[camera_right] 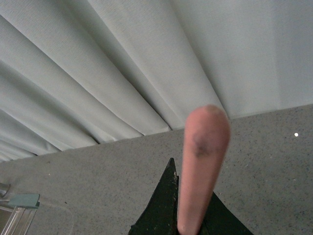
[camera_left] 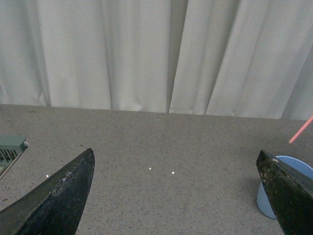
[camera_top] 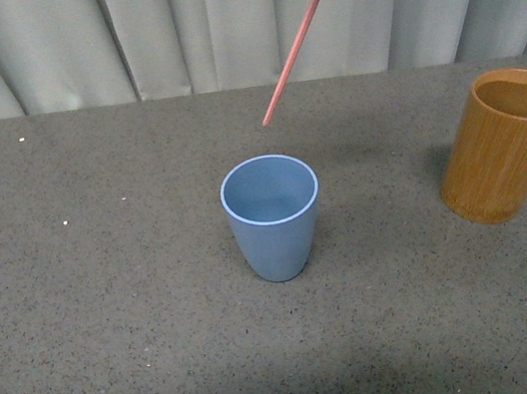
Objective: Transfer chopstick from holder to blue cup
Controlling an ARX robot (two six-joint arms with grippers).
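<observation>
One grey speckled table [camera_top: 119, 363] fills the front view, bare in front of the cup [camera_top: 273, 216] and running back to pale pleated curtains [camera_top: 37, 53]. A few white flecks lie on it at far left. The cup is light blue with a paler rim, upright, tapering to its base, roughly mid-table with open room on all sides. The holder [camera_top: 506, 144] — orange-brown wood, thick-walled, upright — stands well apart at the right edge. The chopstick [camera_top: 302, 31], thin and pink-red, hangs tilted in the air, its lower tip above the table just behind the cup's rim, its upper end running off the top edge toward the right arm. The right gripper [camera_right: 188, 215] is clamped on it — dark fingers [camera_right: 164, 205] hug the pink shaft. The left gripper [camera_left: 178, 196] hangs high above the table with fingers spread wide, holding nothing.
</observation>
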